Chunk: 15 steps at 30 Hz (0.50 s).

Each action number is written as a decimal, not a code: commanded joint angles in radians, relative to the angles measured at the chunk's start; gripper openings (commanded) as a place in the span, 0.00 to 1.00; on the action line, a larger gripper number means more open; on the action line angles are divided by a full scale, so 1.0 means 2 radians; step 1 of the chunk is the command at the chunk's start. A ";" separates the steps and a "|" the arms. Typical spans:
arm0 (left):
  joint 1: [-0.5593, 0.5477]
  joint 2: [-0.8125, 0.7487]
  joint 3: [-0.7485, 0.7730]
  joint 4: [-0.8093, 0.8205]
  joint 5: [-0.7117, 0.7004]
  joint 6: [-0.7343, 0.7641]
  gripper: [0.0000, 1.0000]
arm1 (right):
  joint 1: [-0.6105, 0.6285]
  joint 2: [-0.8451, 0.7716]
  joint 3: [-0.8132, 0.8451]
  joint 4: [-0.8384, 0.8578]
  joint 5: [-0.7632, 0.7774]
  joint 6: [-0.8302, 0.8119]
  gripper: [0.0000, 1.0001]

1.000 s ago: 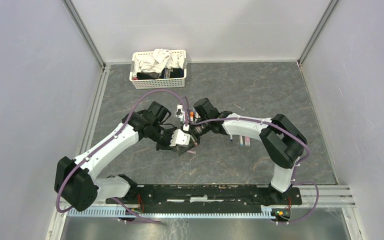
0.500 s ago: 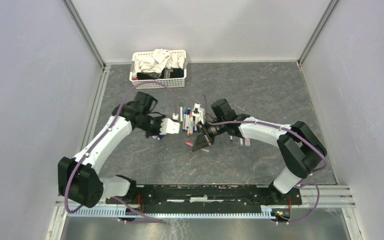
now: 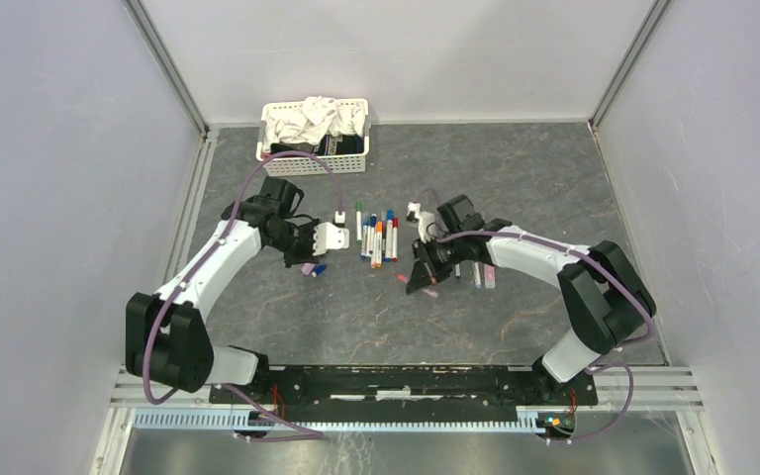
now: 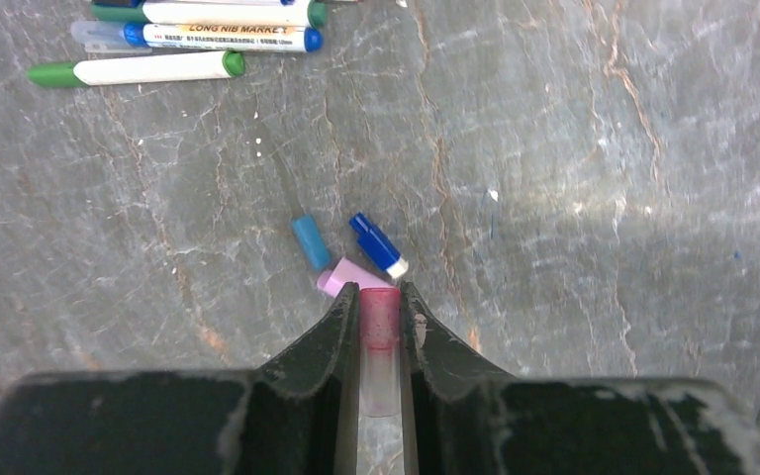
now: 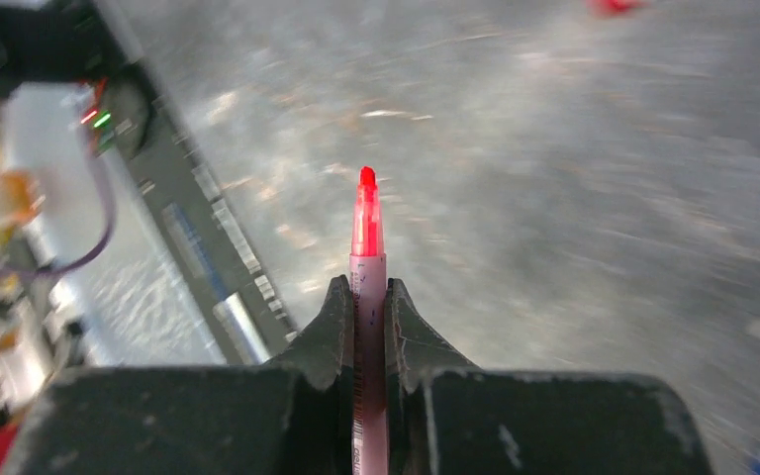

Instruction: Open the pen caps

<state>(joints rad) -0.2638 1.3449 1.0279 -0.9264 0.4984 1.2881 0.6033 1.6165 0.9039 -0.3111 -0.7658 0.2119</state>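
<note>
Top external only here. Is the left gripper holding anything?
Observer: Yes, the left gripper is shut on a short translucent red-pink plastic cap.
Operator: Right side?
Observer: The right gripper clamps a thin pink-barrelled marker pen, red nib bare.
Operator: Anything lying near the left?
Observer: Three loose caps on the grey marbled table just ahead of its fingertips: a light blue cap, a dark blue cap, a lilac cap.

Basket (image 3: 314,164) behind row of pens (image 3: 376,236), loose caps (image 3: 310,268) to their L.
</note>
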 commanded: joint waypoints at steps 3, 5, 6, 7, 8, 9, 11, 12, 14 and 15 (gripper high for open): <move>0.001 0.049 -0.025 0.118 0.036 -0.110 0.03 | -0.047 -0.043 0.020 -0.014 0.233 0.033 0.00; 0.000 0.069 -0.028 0.142 0.026 -0.134 0.03 | -0.051 -0.058 0.014 -0.013 0.307 0.046 0.00; 0.001 0.080 -0.028 0.155 0.020 -0.142 0.03 | -0.052 -0.065 0.011 -0.013 0.341 0.049 0.00; 0.000 0.089 -0.030 0.163 0.013 -0.151 0.03 | -0.054 -0.070 0.009 -0.013 0.367 0.053 0.00; 0.000 0.099 -0.031 0.173 0.005 -0.157 0.04 | -0.056 -0.074 0.005 -0.012 0.395 0.057 0.00; 0.000 0.109 -0.033 0.183 -0.002 -0.163 0.04 | -0.058 -0.077 0.003 -0.011 0.413 0.059 0.00; 0.000 0.128 -0.035 0.199 -0.018 -0.174 0.06 | -0.062 -0.079 -0.005 -0.005 0.441 0.065 0.00; 0.000 0.135 -0.035 0.206 -0.024 -0.179 0.06 | -0.064 -0.079 -0.009 -0.002 0.451 0.068 0.00; -0.001 0.152 -0.034 0.212 -0.032 -0.186 0.10 | -0.068 -0.072 -0.013 0.004 0.461 0.071 0.00; 0.000 0.157 -0.033 0.215 -0.033 -0.189 0.12 | -0.068 -0.066 -0.014 0.005 0.468 0.073 0.00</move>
<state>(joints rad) -0.2642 1.6241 0.9634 -0.5804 0.4690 0.9974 0.4782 1.4780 0.8970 -0.3229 0.0135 0.3183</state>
